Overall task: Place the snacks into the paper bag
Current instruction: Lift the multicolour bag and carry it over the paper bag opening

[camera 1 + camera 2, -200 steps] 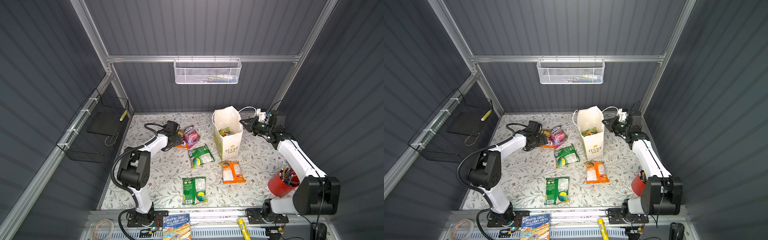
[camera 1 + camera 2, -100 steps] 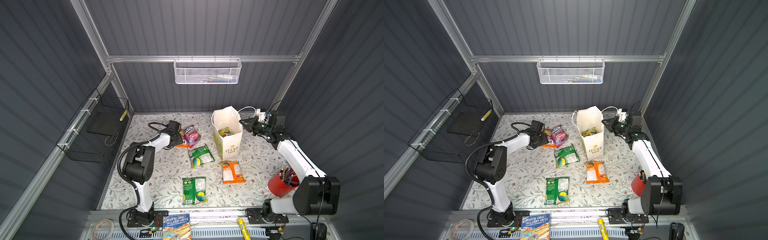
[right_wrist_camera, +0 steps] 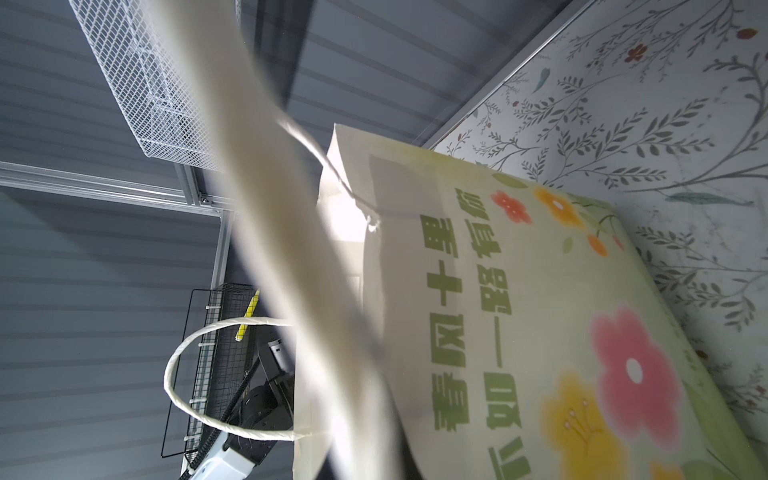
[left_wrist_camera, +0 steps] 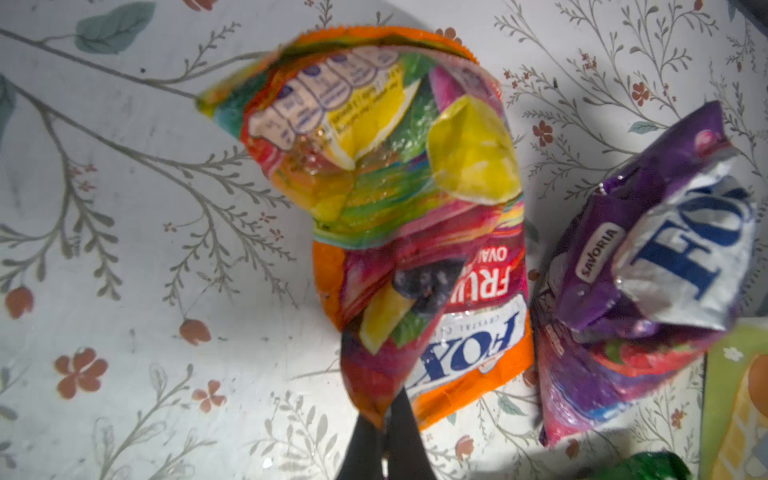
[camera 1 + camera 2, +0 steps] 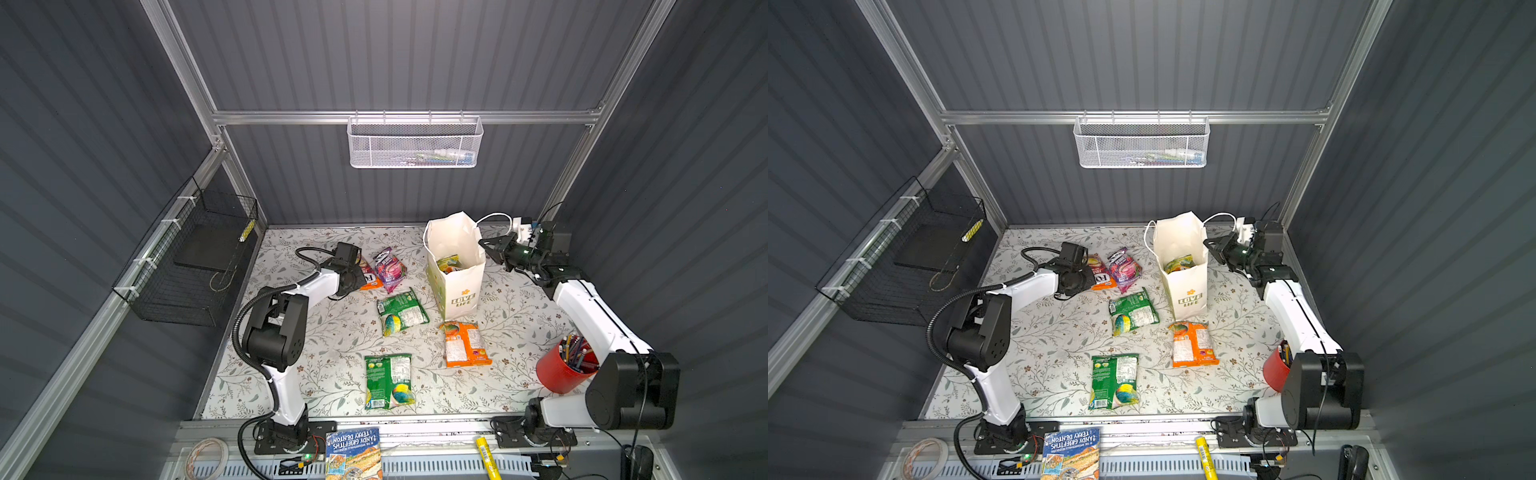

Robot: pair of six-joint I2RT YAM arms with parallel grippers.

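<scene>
Left gripper (image 4: 384, 419) pinches orange packet (image 4: 395, 187) corner (purple packet (image 4: 644, 291) alongside); right gripper (image 5: 487, 246) clamps paper bag (image 5: 459, 291) rim.

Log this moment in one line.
left gripper: shut on orange packet | right gripper: shut on upright paper bag | table: four packets loose

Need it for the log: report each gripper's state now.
Left gripper: closed on the orange Fox's packet.
Right gripper: closed on the paper bag, at its rim.
</scene>
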